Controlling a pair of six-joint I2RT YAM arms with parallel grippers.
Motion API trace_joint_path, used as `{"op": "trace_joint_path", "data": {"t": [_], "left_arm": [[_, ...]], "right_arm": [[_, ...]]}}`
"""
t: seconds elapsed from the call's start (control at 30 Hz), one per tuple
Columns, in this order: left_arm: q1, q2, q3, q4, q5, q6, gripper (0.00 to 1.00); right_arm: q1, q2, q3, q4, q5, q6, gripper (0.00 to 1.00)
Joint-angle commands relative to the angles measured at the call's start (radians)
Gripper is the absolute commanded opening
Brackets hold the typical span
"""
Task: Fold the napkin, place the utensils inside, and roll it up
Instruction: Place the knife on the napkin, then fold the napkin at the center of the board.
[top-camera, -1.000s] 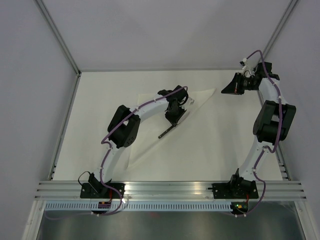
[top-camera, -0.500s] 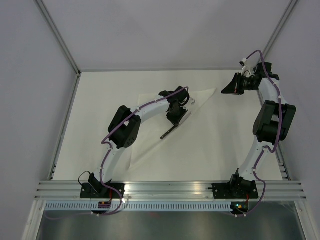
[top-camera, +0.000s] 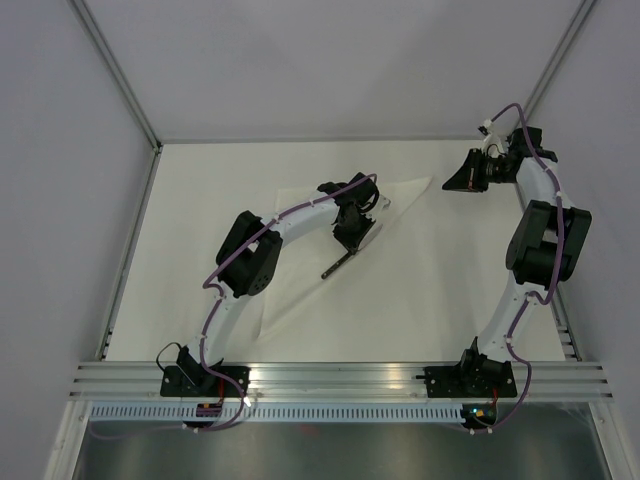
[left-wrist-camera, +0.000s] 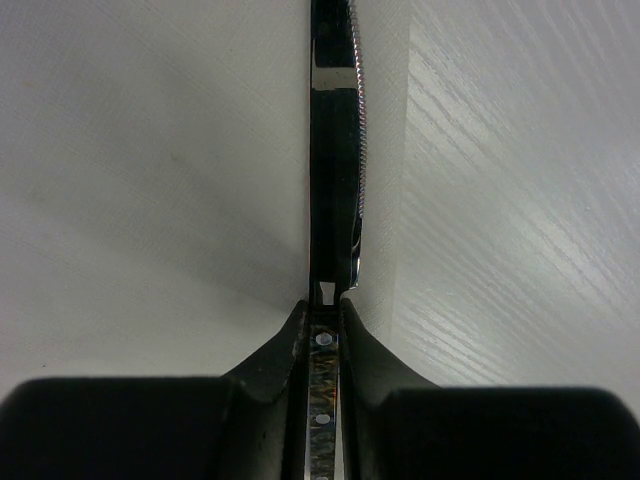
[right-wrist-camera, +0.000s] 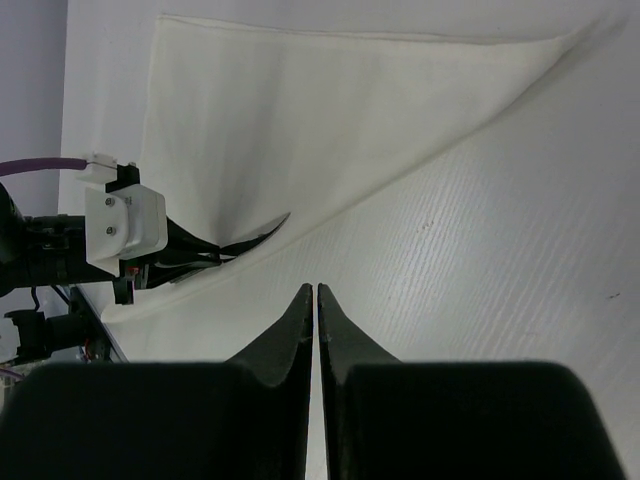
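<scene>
The white napkin (top-camera: 300, 250) lies folded into a triangle at mid-table. It also shows in the right wrist view (right-wrist-camera: 330, 120) and the left wrist view (left-wrist-camera: 150, 150). My left gripper (top-camera: 351, 240) is over the napkin's right edge, shut on the knife (top-camera: 336, 264). In the left wrist view the knife (left-wrist-camera: 338, 150) runs straight ahead from the left gripper (left-wrist-camera: 323, 305), along the napkin's edge. My right gripper (top-camera: 452, 184) is shut and empty at the far right, off the napkin; its fingertips (right-wrist-camera: 300, 300) hover over bare table.
The off-white tabletop (top-camera: 450, 290) is ringed by grey walls and a metal frame post (top-camera: 115, 85). An aluminium rail (top-camera: 340, 378) runs along the near edge. The left arm (top-camera: 250, 250) stretches across the napkin.
My left gripper has shifted slightly to the right with the knife held in it. The right arm has barely moved.
</scene>
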Motion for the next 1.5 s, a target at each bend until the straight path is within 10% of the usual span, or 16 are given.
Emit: {"op": "trace_joint_path", "data": {"t": [0.0,0.37,0.77,1.47], "left_arm": [[-0.008,0.015,-0.019,0.005,0.025,-0.047,0.02],[-0.010,0.015,-0.016,0.005,0.033,-0.040,0.02],[-0.008,0.006,-0.023,0.005,0.039,-0.036,0.06],[-0.010,-0.005,-0.020,0.003,0.074,-0.037,0.02]], "right_arm": [[-0.003,0.012,-0.008,0.051,0.006,0.002,0.09],[-0.003,0.036,-0.013,0.110,0.053,0.043,0.15],[0.002,0.113,-0.046,0.344,0.145,0.244,0.48],[0.023,0.174,-0.054,0.407,0.208,0.295,0.55]]}}
